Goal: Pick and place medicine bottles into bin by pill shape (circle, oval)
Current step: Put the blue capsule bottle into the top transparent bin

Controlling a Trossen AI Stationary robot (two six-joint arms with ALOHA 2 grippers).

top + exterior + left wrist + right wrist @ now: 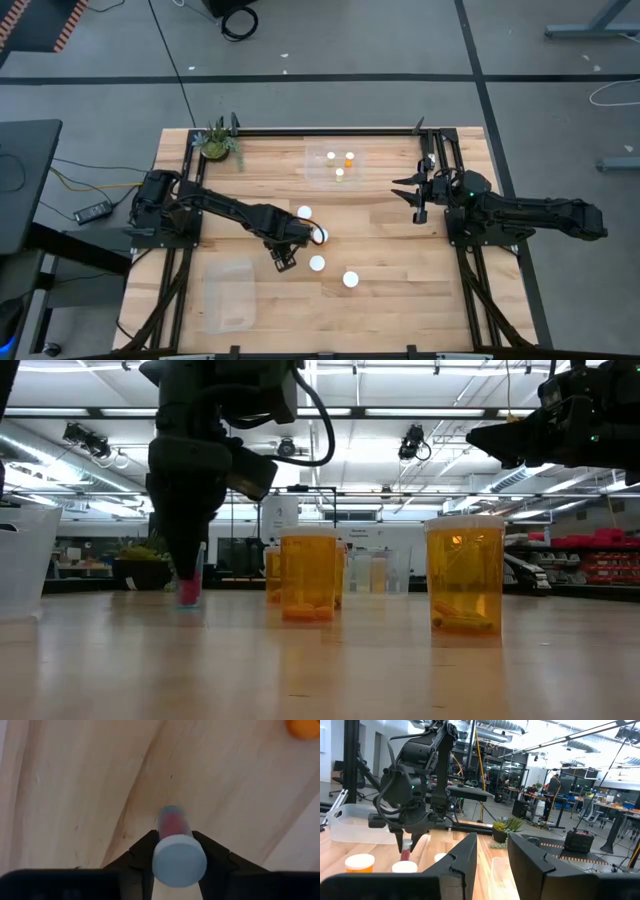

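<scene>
Left wrist view: the left gripper (179, 857) straddles a narrow bottle (176, 847) standing upright on the table (75, 785), jaws at either side of its white cap; firm contact cannot be confirmed. The bottle's long axis is vertical. The right gripper (417, 195) waits well apart, jaws parted, empty. The bottle's pill shape is hard to make out.
</scene>
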